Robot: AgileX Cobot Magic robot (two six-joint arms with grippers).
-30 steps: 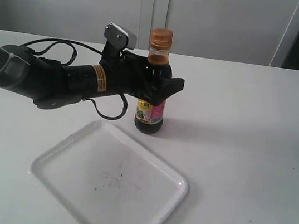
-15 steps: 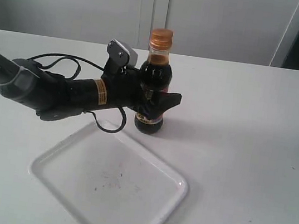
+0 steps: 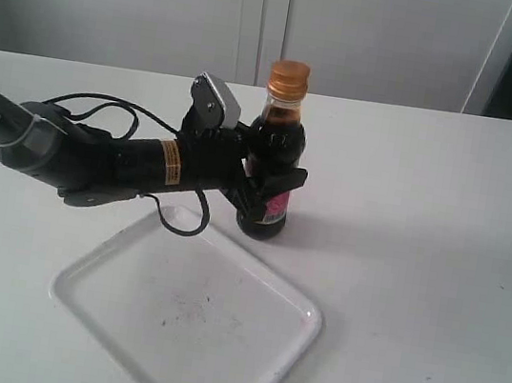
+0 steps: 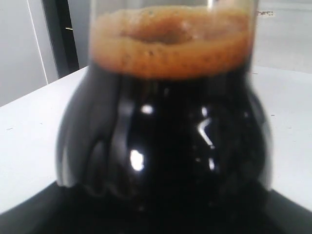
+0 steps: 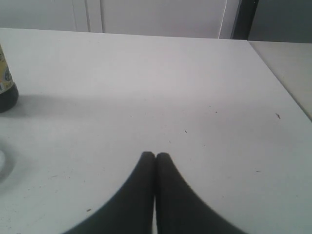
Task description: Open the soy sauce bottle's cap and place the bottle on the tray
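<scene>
Soft, even light throughout, faint shadows on the table (image 3: 423, 236); the soy sauce bottle (image 4: 163, 122) close-up is blurred with glints.

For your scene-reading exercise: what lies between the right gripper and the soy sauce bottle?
Only bare white table. The right wrist view shows the right gripper shut, with nothing on the surface between it and the soy sauce bottle at the frame's edge.

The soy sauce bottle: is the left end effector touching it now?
Touching. In the exterior view the left end effector is closed around the soy sauce bottle; the left wrist view shows the bottle filling the frame.
</scene>
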